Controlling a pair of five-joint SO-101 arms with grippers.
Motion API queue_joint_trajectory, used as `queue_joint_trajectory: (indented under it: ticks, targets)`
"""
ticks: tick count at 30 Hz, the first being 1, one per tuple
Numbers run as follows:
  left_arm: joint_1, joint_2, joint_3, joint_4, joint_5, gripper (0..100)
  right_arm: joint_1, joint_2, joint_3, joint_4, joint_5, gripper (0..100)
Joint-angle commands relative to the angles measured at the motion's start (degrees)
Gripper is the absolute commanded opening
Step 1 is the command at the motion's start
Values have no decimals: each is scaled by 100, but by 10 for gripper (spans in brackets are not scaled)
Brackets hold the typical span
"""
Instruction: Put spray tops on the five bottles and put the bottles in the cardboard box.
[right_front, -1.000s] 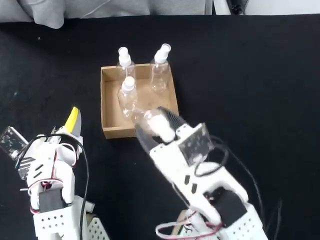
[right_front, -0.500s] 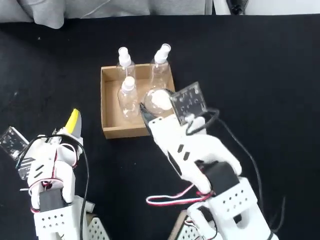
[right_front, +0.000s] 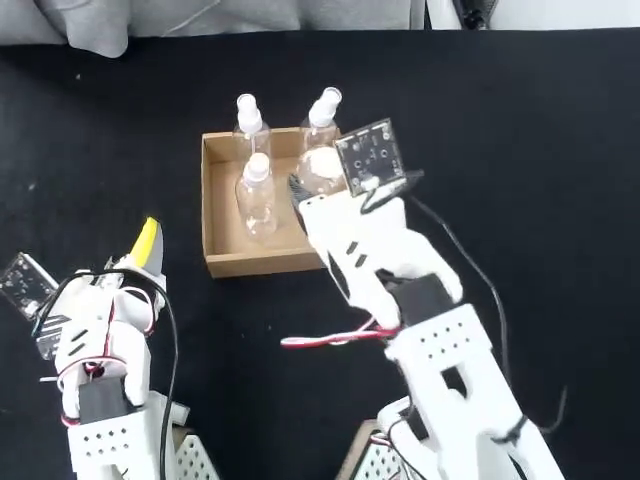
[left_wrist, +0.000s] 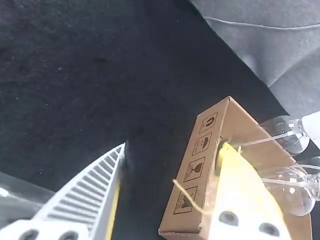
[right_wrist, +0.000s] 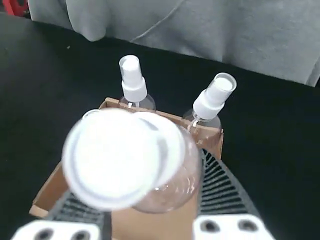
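Right gripper (right_front: 312, 192), clenched on a capped spray bottle (right_front: 318, 168), has swung from the lower edge of the cardboard box (right_front: 206, 205) to above its right centre. Release there would likely seat a fourth bottle. Left gripper (right_front: 146, 248) idle, jaws released, lower left.

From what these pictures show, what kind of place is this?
Probably a robot test bench: a left arm and a right arm stand at a black-covered table, with a cardboard box holding clear spray bottles.
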Motion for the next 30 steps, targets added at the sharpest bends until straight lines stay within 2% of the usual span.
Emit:
queue_joint_trajectory:
  ticks: [1, 30]
  targets:
    - [-40, -79, -22, -141, -18, 271, 141, 251, -444, -378, -53, 81]
    - [-40, -79, -22, -141, -18, 271, 448, 2791, -576, -2127, -9, 81]
